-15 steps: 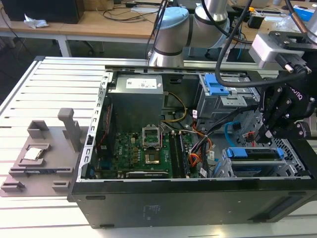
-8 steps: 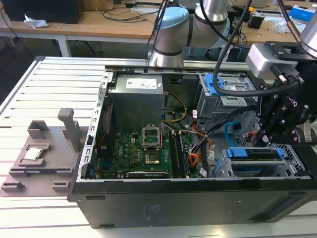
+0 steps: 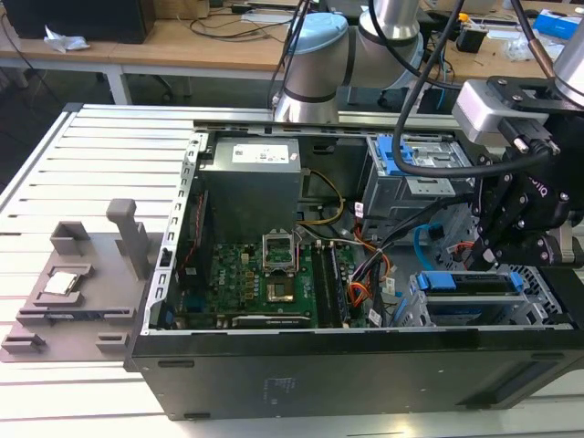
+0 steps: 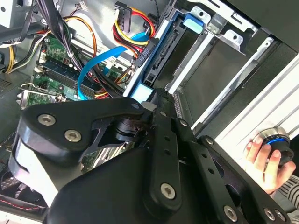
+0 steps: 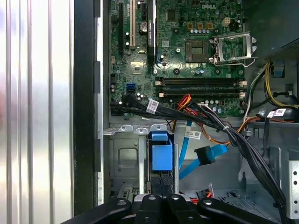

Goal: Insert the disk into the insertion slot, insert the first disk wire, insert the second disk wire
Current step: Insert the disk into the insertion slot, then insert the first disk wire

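The disk [image 3: 461, 283] sits in its bright blue frame inside the insertion slot [image 3: 416, 308], a silver perforated cage at the case's front on the exterior view's right. My gripper [image 3: 493, 260] hangs just above it. In both wrist views the gripper [image 4: 153, 95] [image 5: 161, 183] is shut, its tips at the end of the disk's [image 4: 161, 51] [image 5: 161, 156] blue frame. The first disk wire [image 5: 184, 100], red, orange and black strands, lies loose beside the cage. The second disk wire [image 5: 205, 156], light blue with a dark plug, hangs free beside the disk.
A grey cage with a blue latch [image 3: 411, 164] stands behind the slot. The motherboard [image 3: 265, 283] and power supply [image 3: 251, 178] occupy the case's middle and back. A thick black cable bundle [image 5: 196, 116] crosses near the cage. A hand [image 4: 261, 161] holds a knob outside the case.
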Controlling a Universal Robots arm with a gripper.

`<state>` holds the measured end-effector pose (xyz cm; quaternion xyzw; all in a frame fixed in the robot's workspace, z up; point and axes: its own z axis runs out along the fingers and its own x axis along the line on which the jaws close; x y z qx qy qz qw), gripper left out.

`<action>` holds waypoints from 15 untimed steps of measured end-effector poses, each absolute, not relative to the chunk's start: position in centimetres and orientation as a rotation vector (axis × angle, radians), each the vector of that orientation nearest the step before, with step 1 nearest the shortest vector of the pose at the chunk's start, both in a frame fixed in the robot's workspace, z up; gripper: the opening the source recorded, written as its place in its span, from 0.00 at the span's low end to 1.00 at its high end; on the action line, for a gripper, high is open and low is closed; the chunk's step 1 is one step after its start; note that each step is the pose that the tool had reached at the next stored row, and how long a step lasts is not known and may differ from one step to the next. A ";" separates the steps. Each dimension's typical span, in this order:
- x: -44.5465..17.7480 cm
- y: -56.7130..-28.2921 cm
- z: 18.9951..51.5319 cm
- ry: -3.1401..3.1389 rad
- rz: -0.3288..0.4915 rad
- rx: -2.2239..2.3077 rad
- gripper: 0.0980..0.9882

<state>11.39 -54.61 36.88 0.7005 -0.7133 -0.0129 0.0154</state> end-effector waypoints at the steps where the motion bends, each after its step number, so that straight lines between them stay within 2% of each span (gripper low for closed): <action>1: 11.4 -54.6 36.9 -2.219 -0.040 2.179 0.01; 6: 11.4 -54.6 36.9 -2.219 -0.040 2.179 0.01; 7: 11.4 -54.6 36.9 -2.219 -0.040 2.180 0.08; 8: 11.4 -54.6 36.9 -2.219 -0.040 2.180 0.08; 9: 11.4 -54.6 36.9 -2.219 -0.040 2.179 0.15; 10: 11.4 -54.6 36.9 -2.219 -0.040 2.179 0.30; 12: 11.4 -54.5 36.8 -2.220 -0.041 2.180 0.30; 15: 11.4 -53.0 36.8 -2.217 -0.041 2.182 0.30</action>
